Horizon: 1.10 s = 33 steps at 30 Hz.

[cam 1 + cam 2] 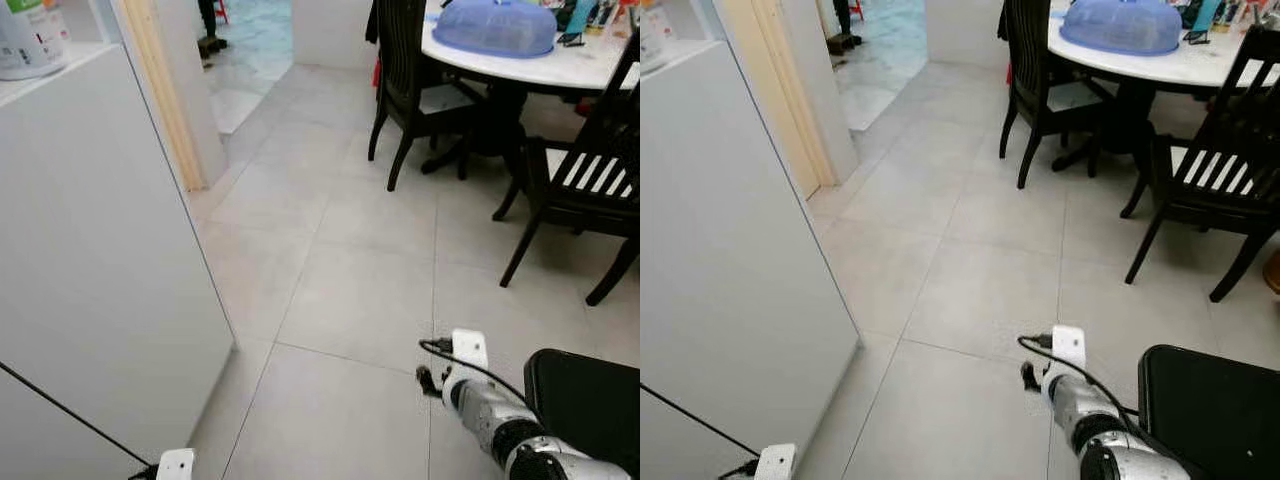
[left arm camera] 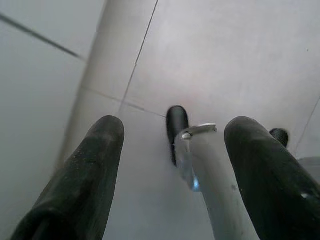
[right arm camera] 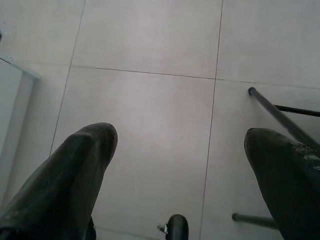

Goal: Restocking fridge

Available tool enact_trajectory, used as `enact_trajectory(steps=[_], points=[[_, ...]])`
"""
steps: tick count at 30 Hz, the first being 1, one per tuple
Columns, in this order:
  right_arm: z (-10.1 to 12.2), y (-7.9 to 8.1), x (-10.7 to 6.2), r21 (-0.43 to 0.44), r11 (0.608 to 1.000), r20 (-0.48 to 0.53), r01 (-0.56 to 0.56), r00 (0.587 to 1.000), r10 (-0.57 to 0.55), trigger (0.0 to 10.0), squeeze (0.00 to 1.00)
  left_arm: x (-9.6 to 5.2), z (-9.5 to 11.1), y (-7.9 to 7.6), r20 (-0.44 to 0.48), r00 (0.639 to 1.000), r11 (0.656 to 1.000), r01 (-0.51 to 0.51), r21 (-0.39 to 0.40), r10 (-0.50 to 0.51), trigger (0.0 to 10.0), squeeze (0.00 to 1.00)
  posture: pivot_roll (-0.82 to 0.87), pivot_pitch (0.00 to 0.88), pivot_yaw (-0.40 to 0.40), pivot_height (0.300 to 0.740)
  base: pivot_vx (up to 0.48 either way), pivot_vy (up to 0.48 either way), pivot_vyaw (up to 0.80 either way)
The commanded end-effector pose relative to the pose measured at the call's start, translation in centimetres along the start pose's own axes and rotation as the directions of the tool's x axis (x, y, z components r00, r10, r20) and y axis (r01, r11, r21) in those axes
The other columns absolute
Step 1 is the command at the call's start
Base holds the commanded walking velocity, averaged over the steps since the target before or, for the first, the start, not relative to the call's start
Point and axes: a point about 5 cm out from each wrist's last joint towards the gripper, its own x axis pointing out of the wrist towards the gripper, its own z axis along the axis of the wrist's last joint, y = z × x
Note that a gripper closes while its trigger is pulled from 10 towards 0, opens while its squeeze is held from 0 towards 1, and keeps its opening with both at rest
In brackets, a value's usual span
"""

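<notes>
The white flat side of a cabinet fills the left of the head views, with a white container with a green label on top of it. My left arm hangs low beside it. In the left wrist view the left gripper is open over the floor tiles, nothing held. My silver right arm hangs at the lower right. Its gripper is open too, pointing down at bare tiles.
A round white table with a blue food cover stands at the far right, with black chairs around it. A black flat object sits by my right arm. A wood-framed doorway opens beyond the cabinet. Grey floor tiles lie ahead.
</notes>
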Motion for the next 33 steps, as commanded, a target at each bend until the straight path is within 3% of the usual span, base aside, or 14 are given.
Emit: enact_trajectory(steps=[1, 15, 18, 21, 23, 24, 31, 33], points=[[-0.3, 0.2, 0.0, 0.017, 1.000, -0.011, 0.002, 1.000, -0.002, 10.0, 0.00, 0.0, 0.3, 0.3, 0.007, 1.000, 0.998, 0.000, 0.066, 0.000, 10.0, 0.00, 0.01, 0.000, 0.016, 0.740, 0.000, 0.000, 0.00], [-0.4, 0.4, 0.0, 0.007, 1.000, -0.027, 0.017, 0.999, -0.017, 10.0, 0.00, 0.1, 1.7, 0.3, 0.054, 0.998, 0.990, 0.006, 0.141, -0.014, 10.0, 0.00, -0.02, 0.000, 0.039, 0.740, 0.000, 0.000, 0.00], [0.3, 0.2, 0.0, -0.149, 0.989, 0.020, 0.004, 1.000, -0.001, 10.0, 0.00, 0.1, 1.8, 0.2, 0.051, 0.999, 0.990, 0.005, 0.140, -0.012, 10.0, 0.00, -0.03, 0.000, 0.031, 0.740, 0.000, 0.000, 0.00], [0.6, 0.2, 0.0, -0.175, 0.985, 0.048, 0.004, 0.999, 0.005, 10.0, 0.00, 0.1, 1.9, 0.2, 0.058, 0.998, 0.992, 0.004, 0.130, -0.012, 10.0, 0.00, -0.03, 0.000, 0.025, 0.740, 0.000, 0.000, 0.00], [1.0, 0.0, -0.1, -0.118, 0.993, 0.126, 0.023, 0.992, -0.008, 10.0, 0.00, 0.1, 2.0, 0.4, 0.074, 0.997, 0.995, -0.004, 0.096, -0.003, 10.0, 0.00, -0.04, 0.000, 0.012, 0.740, 0.000, 0.000, 0.00], [1.0, 0.0, -0.1, -0.118, 0.993, 0.126, 0.023, 0.992, -0.008, 10.0, 0.00, 0.1, 2.0, 0.4, 0.074, 0.997, 0.995, -0.004, 0.096, -0.003, 10.0, 0.00, -0.04, 0.000, 0.012, 0.740, 0.000, 0.000, 0.00], [1.0, -1.0, -0.4, 0.095, 0.990, 0.267, 0.102, 0.956, -0.124, 10.0, 0.00, 0.0, 1.2, 0.2, 0.064, 0.998, 0.997, -0.003, 0.080, -0.002, 10.0, 0.00, -0.06, 0.000, 0.003, 0.740, 0.000, 0.000, 0.00], [1.0, -1.2, -0.5, 0.113, 0.988, 0.290, 0.106, 0.947, -0.135, 10.0, 0.00, 0.0, 1.0, 0.2, 0.062, 0.998, 0.997, -0.004, 0.075, -0.001, 10.0, 0.00, -0.06, 0.000, 0.004, 0.740, 0.000, 0.000, 0.00]])
